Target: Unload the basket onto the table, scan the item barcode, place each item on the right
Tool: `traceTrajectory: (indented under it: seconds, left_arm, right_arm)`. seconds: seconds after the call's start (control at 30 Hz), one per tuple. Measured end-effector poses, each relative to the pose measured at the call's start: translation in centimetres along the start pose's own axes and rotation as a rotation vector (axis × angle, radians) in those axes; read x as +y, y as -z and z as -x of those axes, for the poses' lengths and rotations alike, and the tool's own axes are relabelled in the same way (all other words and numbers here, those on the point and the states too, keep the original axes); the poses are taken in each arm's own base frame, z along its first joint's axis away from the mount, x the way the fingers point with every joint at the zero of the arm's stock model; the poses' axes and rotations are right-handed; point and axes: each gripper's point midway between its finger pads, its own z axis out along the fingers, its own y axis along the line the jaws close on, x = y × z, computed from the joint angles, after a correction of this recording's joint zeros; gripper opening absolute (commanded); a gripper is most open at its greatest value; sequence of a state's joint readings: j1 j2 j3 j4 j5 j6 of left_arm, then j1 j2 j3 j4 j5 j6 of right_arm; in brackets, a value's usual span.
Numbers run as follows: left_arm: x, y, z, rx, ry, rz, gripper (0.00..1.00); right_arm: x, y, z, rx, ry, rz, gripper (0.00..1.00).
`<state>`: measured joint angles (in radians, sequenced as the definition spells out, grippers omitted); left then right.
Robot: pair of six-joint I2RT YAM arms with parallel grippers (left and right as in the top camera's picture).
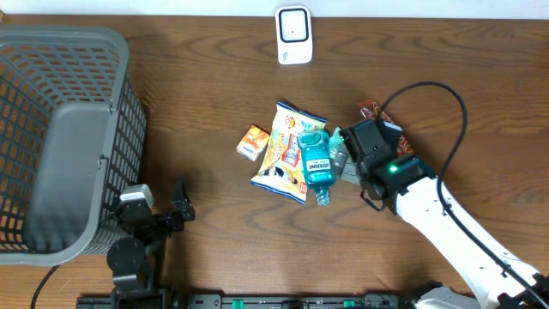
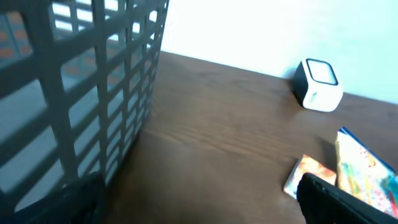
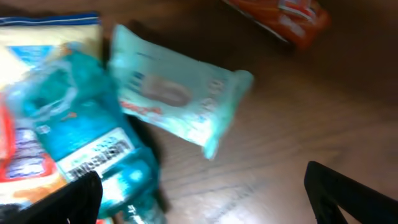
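Wipes pack [image 1: 338, 154]: overhead — my guess for the item to scan; mid-worktop, at the right end of a loose pile, half hidden under the right gripper [image 1: 362, 144].
Pile: mouthwash bottle [image 1: 315, 159] lies across the chip bag [image 1: 281, 146] and touches the pack; orange box [image 1: 252, 142] just left of the bag; red-brown wrapper [image 1: 371, 110] beyond the gripper, toward the far edge.
Right gripper: above the pack, likely lined up for a pick; finger spacing unreadable from above.
Scanner [image 1: 293, 34]: far edge, centre, well apart from the pile — the item would have to be carried there.
Left gripper [image 1: 159, 206]: near the front edge, beside the basket [image 1: 86, 39] at the left edge; probably parked out of the way.
Left wrist: fingers wide apart, nothing between them; shows the basket mesh up close and the scanner standing as a block, window on top; pack not in view.
Right wrist: fingers wide apart, empty; the pack lies flat ahead of them, printed side up, one edge against the bottle. Blurred, so no barcode can be made out.
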<state>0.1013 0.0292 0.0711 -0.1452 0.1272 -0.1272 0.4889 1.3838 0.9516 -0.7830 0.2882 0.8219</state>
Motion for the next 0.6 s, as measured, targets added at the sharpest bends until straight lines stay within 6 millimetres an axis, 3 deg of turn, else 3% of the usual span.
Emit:
traceTrajectory:
  seconds: [0.13, 0.23, 0.43, 0.53, 0.6]
  left_arm:
    - [0.0, -0.1, -0.1, 0.0, 0.04, 0.0, 0.98]
    - [0.0, -0.1, 0.0, -0.003, 0.056, -0.001, 0.98]
    - [0.0, -0.1, 0.0, -0.003, 0.06, -0.001, 0.98]
    - [0.0, -0.1, 0.0, -0.003, 0.061, -0.001, 0.98]
    - [0.0, -0.1, 0.0, -0.003, 0.063, -0.001, 0.98]
  right_arm:
    - [-3.4, -0.4, -0.2, 0.053, -0.155, -0.1, 0.99]
    - [-4.6, -0.8, 0.9, 0.057, -0.248, -0.101, 0.99]
    - [-2.7, -1.1, 1.9, 0.07, -0.265, 0.025, 0.98]
    - [-1.9, -1.2, 2.2, 0.07, -0.278, 0.063, 0.85]
    - [-1.6, -1.3, 2.1, 0.073, -0.304, 0.076, 0.83]
